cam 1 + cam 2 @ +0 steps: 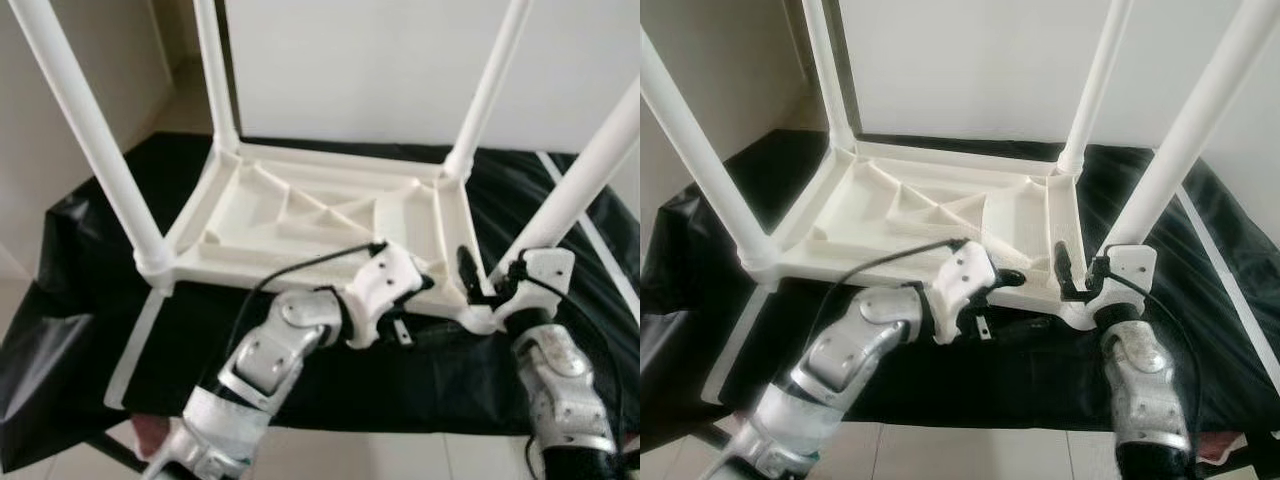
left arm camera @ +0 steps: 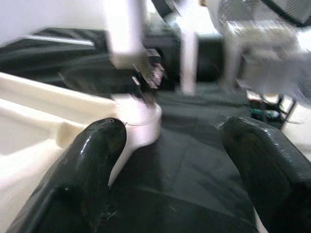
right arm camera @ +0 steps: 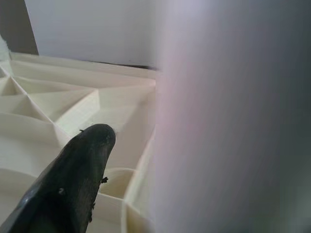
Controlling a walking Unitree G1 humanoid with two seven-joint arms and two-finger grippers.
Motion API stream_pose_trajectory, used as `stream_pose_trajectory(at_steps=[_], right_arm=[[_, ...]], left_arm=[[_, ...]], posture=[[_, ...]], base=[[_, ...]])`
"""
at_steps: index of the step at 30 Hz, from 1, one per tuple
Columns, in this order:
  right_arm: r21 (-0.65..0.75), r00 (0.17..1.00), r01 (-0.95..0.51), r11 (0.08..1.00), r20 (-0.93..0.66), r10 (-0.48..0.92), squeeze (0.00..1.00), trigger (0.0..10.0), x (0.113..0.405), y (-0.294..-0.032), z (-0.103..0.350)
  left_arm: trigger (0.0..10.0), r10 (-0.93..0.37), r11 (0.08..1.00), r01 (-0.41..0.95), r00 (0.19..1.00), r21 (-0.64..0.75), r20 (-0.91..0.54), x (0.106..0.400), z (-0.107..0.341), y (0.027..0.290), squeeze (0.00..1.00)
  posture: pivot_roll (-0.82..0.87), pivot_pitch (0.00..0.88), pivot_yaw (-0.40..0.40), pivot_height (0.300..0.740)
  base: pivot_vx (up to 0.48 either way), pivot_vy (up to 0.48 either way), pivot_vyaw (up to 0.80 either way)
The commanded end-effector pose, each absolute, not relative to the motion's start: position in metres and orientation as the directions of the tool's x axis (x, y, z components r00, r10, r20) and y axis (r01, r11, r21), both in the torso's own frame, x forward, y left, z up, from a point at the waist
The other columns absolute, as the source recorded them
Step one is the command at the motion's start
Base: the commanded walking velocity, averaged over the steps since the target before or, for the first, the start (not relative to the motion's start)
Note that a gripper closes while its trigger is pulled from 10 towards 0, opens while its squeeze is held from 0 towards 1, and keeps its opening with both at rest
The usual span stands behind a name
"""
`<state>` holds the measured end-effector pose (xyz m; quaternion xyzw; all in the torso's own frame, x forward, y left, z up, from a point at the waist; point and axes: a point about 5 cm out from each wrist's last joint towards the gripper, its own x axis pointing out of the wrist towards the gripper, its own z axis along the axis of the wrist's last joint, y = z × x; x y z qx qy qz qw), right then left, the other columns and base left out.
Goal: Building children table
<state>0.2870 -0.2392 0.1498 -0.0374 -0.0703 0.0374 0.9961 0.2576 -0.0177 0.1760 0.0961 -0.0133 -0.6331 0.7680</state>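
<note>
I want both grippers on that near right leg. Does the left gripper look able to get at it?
Probably yes: the left gripper is open beside the near right leg, though the right gripper's finger is between them.

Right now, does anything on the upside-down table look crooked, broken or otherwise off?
Nothing looks broken. The white table lies upside down on the black sheet with all four legs seated. They splay outward, possibly lens effect. The right claw is at the base of the near right leg; the left claw is open beside that corner.

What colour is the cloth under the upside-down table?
Black cloth, clearest in the right eye view.
</note>
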Motion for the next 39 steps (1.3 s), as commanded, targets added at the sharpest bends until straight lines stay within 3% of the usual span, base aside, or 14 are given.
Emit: stream_pose_trajectory(at_steps=[1, 15, 22, 23, 24, 25, 26, 27, 28, 39], right_arm=[[-0.075, 0.989, -0.094, 0.993, 0.11, 0.102, 0.0, 10.0, 0.288, -0.241, 0.146], [-0.134, 0.948, -0.308, 0.942, 0.037, 0.316, 0.0, 10.0, 0.293, -0.249, 0.148], [-0.183, 0.934, -0.354, 0.917, -0.023, 0.356, 0.0, 10.0, 0.298, -0.261, 0.146], [-0.19, 0.934, -0.355, 0.915, -0.03, 0.356, 0.0, 8.3, 0.298, -0.263, 0.146], [-0.195, 0.933, -0.358, 0.913, -0.038, 0.358, 0.0, 7.5, 0.299, -0.264, 0.145], [-0.195, 0.933, -0.358, 0.913, -0.038, 0.358, 0.0, 7.5, 0.299, -0.264, 0.145], [-0.197, 0.933, -0.36, 0.912, -0.042, 0.359, 0.0, 6.1, 0.299, -0.265, 0.145], [-0.2, 0.932, -0.362, 0.911, -0.045, 0.36, 0.0, 4.1, 0.299, -0.266, 0.145], [-0.199, 0.932, -0.362, 0.911, -0.046, 0.36, 0.0, 0.0, 0.3, -0.267, 0.145], [-0.149, 0.935, -0.356, 0.923, -0.063, 0.35, 0.0, 0.0, 0.303, -0.27, 0.137]], left_arm=[[10.0, -0.968, 0.205, 0.961, 0.227, 0.187, -0.107, 0.256, 0.176, -0.021, 0.0], [10.0, -0.942, 0.252, 0.945, 0.289, 0.21, -0.17, 0.258, 0.163, -0.024, 0.0], [10.0, -0.939, 0.259, 0.941, 0.298, 0.219, -0.173, 0.26, 0.164, -0.025, 0.0], [10.0, -0.938, 0.258, 0.94, 0.299, 0.221, -0.176, 0.26, 0.164, -0.023, 0.0], [10.0, -0.936, 0.259, 0.94, 0.301, 0.223, -0.18, 0.261, 0.163, -0.022, 0.0], [10.0, -0.936, 0.259, 0.94, 0.301, 0.223, -0.18, 0.261, 0.163, -0.022, 0.0], [10.0, -0.936, 0.26, 0.939, 0.302, 0.225, -0.182, 0.261, 0.163, -0.021, 0.0], [10.0, -0.934, 0.262, 0.938, 0.306, 0.226, -0.185, 0.262, 0.162, -0.02, 0.0], [10.0, -0.933, 0.266, 0.937, 0.309, 0.227, -0.185, 0.263, 0.163, -0.019, 0.0], [10.0, -0.927, 0.285, 0.931, 0.329, 0.229, -0.182, 0.266, 0.164, -0.017, 0.0]], posture=[[-0.02, 0.0, -0.027, 0.74], [-0.01, 0.0, -0.016, 0.74], [-0.01, 0.0, -0.01, 0.74], [-0.02, 0.0, -0.009, 0.74], [-0.02, 0.0, -0.01, 0.74], [-0.02, 0.0, -0.01, 0.74], [-0.02, 0.0, -0.01, 0.74], [-0.01, 0.0, -0.011, 0.74], [-0.01, 0.0, -0.012, 0.74], [-0.01, 0.0, -0.016, 0.74]], base=[[0.0, 0.0, 0.0], [0.0, 0.0, 0.0], [0.0, 0.0, 0.0], [0.0, 0.0, 0.0], [0.0, 0.0, 0.0], [0.0, 0.0, 0.0], [0.0, 0.0, 0.0], [0.0, 0.0, 0.0], [0.0, 0.0, 0.0], [0.0, 0.0, 0.0]])
